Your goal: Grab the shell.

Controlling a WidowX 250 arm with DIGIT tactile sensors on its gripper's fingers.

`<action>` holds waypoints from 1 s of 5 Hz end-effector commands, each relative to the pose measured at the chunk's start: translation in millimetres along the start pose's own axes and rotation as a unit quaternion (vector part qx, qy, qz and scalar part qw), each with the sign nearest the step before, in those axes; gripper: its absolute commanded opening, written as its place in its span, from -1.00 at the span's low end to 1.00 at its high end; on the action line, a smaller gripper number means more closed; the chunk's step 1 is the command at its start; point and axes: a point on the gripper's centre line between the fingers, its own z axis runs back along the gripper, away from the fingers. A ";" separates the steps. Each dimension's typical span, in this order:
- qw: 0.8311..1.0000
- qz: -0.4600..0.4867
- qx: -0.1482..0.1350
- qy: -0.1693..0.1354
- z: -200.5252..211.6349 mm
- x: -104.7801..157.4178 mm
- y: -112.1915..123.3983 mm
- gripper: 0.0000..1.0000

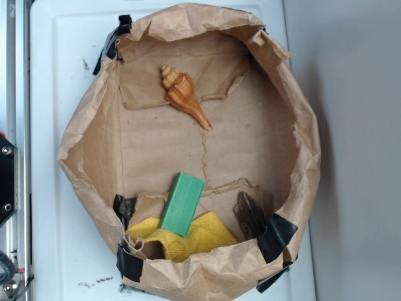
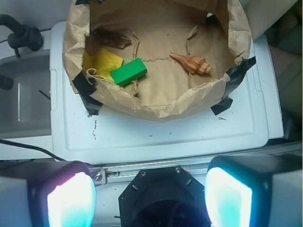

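Observation:
The shell [image 1: 182, 95], orange-brown and striped with a knobbly spire and a long pointed tail, lies on the floor of a brown paper bag [image 1: 301, 113] near its far side. In the wrist view the shell [image 2: 193, 63] rests in the bag's right half, tail pointing left. My gripper [image 2: 149, 196] hangs well back from the bag, over the white table's near edge. It is open, its two glowing pads [image 2: 71, 201] far apart with nothing between them. The exterior view does not show the gripper.
Also inside the bag are a green block [image 1: 182, 204] leaning on a yellow cloth [image 1: 188, 238], and a dark rough bark-like piece [image 1: 249, 213]. Black tape [image 1: 276, 237] holds the bag's rim. A white tray [image 2: 165, 137] carries the bag; a black mount [image 2: 163, 198] sits below.

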 end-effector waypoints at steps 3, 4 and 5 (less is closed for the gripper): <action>0.998 -0.052 -0.019 -0.037 -14.5 99.3 27.5 1.00; 0.989 -0.142 -0.021 -0.021 -27.3 116.1 30.4 1.00; 0.989 -0.142 -0.021 -0.021 -27.3 116.1 30.4 1.00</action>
